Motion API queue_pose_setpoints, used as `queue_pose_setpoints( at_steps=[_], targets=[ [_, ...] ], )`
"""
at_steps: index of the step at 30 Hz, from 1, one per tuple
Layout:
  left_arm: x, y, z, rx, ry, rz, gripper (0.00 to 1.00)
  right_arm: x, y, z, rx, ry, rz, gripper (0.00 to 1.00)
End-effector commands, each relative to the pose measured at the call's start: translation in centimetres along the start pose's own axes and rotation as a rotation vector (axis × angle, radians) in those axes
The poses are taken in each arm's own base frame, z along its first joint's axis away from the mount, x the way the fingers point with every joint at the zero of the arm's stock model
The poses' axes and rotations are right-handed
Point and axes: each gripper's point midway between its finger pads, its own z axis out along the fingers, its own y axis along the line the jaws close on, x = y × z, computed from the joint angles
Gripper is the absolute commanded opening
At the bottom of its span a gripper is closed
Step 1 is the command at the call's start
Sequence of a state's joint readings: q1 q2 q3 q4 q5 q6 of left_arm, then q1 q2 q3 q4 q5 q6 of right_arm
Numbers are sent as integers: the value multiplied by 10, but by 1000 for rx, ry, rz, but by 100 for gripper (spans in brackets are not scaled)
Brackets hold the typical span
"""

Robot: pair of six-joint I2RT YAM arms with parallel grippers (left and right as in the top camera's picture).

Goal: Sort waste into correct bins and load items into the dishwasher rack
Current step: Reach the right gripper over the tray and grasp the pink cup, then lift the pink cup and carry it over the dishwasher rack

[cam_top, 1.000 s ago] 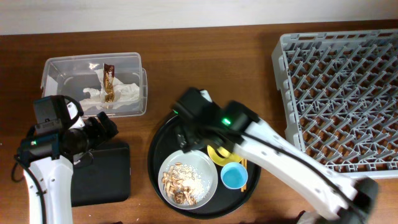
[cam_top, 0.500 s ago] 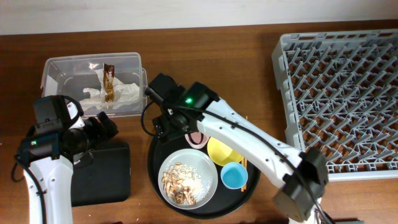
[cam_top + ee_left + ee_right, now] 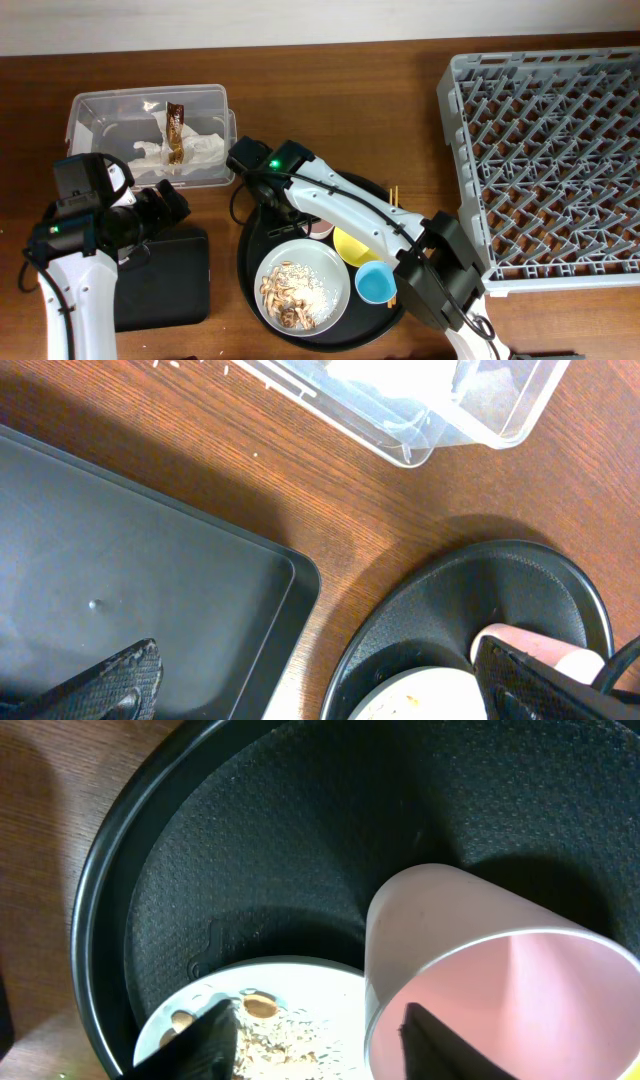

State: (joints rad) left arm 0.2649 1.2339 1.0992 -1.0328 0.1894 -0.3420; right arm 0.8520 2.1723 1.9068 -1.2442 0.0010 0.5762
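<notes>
The pink cup (image 3: pixel 480 960) stands on the round black tray (image 3: pixel 250 250), next to the yellow bowl (image 3: pixel 356 246) and the light-blue cup (image 3: pixel 377 283). My right gripper (image 3: pixel 315 1042) is open and straddles the pink cup's rim, with one finger inside the cup and the other over the grey plate (image 3: pixel 300 995). The plate (image 3: pixel 322 275) holds food scraps (image 3: pixel 285 295). The chopsticks (image 3: pixel 393 195) lie at the tray's right side. The napkin (image 3: pixel 200 150) and the wrapper (image 3: pixel 176 132) lie in the clear tub (image 3: pixel 100 108). My left gripper (image 3: pixel 320 690) is open and empty, above the back edge of the shallow black tray (image 3: pixel 120 560).
The dishwasher rack (image 3: pixel 550 150) fills the right side of the table. The shallow black tray (image 3: pixel 165 285) lies at the front left, below the clear tub. My right arm (image 3: pixel 350 205) crosses over the round tray.
My right arm's wrist has swung left across the round tray, and its fingers have come down around the pink cup's rim. The left arm has not moved.
</notes>
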Motion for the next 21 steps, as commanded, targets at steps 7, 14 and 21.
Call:
queue_pose_setpoints(
  at_steps=[7, 14, 21],
  targets=[
    [-5, -1, -7, 5, -29, -11, 99, 1, 1, 13, 26, 22, 2, 43],
    [-5, -1, -7, 5, -29, -11, 99, 6, -3, 11, 38, 41, 5, 27],
    [-5, -1, -7, 5, -29, -11, 99, -3, 1, -16, 21, 11, 2, 4]
  ],
)
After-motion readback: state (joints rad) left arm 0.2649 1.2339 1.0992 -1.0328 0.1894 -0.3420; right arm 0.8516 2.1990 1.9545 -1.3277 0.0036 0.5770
